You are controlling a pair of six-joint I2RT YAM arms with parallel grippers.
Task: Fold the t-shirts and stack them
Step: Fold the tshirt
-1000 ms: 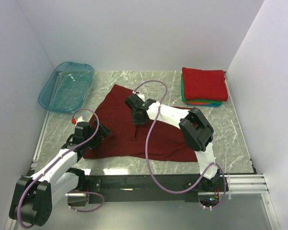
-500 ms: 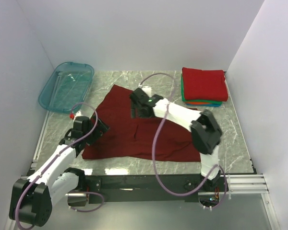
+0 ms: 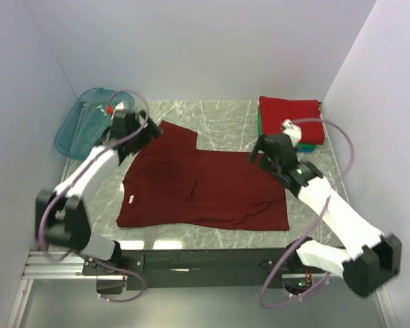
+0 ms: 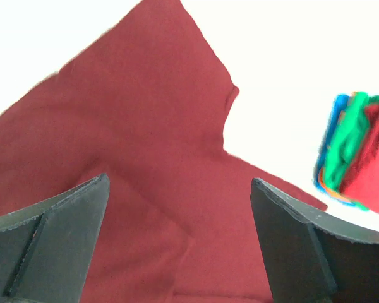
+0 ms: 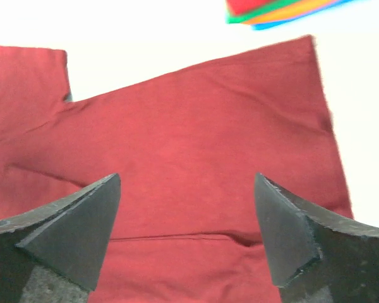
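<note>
Maroon t-shirt (image 3: 205, 191): spread flat.
Left gripper (image 4: 180, 189): over shirt's far sleeve, jaws wide, empty.
Right gripper (image 5: 187, 183): over shirt's right edge, jaws wide, empty.
Folded stack (image 3: 290, 123): beyond shirt's far-right corner.

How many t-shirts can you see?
5. One dark maroon t-shirt lies spread flat on the table. Four folded ones are piled at the far right: red on top, then green, orange and blue edges beneath. More could be hidden between them.
</note>
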